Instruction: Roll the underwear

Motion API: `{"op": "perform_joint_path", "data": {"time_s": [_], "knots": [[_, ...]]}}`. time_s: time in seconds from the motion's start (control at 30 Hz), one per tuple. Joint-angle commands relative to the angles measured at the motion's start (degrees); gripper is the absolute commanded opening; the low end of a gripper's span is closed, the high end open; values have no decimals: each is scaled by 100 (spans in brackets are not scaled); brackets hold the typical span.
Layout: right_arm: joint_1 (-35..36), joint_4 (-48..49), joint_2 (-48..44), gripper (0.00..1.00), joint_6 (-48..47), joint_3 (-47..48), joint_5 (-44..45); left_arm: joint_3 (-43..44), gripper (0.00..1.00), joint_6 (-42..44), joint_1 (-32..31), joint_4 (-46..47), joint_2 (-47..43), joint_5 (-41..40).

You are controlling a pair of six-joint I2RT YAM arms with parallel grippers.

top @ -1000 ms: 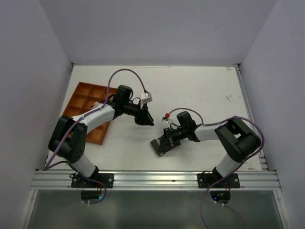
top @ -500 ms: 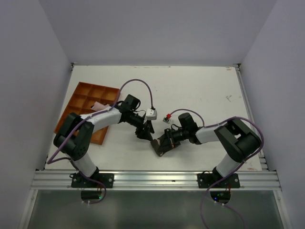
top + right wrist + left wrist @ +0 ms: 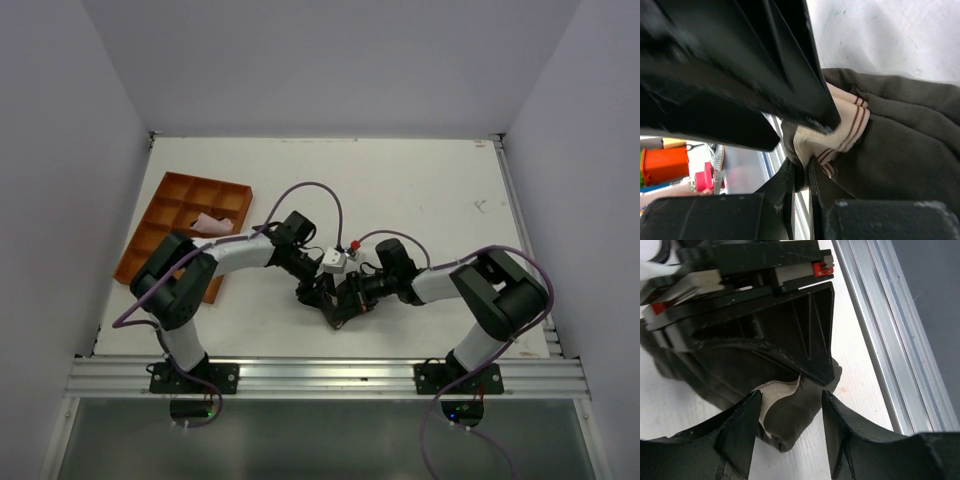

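Right pincer [image 3: 801,167] pinches the underwear [image 3: 900,165]; left pincer [image 3: 790,401] straddles it.

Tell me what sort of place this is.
Probably a robotics lab test cell: a white table boxed in by plain walls, an aluminium mounting rail along its near edge, and an orange divided tray as a prop.

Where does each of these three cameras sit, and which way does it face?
Top: above and behind, looking down on the table; both arms show.
Left wrist: looks down toward the near rail; its open left gripper straddles the underwear.
Right wrist: close-up; right gripper pinches the waistband.
All three share the underwear.
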Motion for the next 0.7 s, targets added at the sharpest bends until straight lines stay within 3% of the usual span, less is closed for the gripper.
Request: {"op": "perform_joint_path", "data": {"time_s": [0.0, 0.17, 0.23, 0.27, 0.3, 0.47, 0.67], "knots": [[10, 55, -146, 0, -58, -138, 130, 152, 55, 386, -206, 2, 149, 58], [19, -33, -252, 0, -67, -182, 174, 319, 47, 587, -224, -217, 290, 50], [10, -138, -313, 0, -93, -191, 209, 337, 37, 641, -224, -253, 316, 67], [10, -191, -392, 0, -102, -199, 262, 354, 23, 693, -224, -305, 342, 102], [10, -252, -445, 0, -128, -199, 288, 398, 17, 728, -224, -349, 386, 146], [10, -823, -945, 13, -190, -304, 753, 985, 0, 991, -224, -1025, 904, 568], [10, -1667, -2087, 20, -163, -401, 1958, 1593, 0, 984, -232, -1589, 1379, 665]]}}
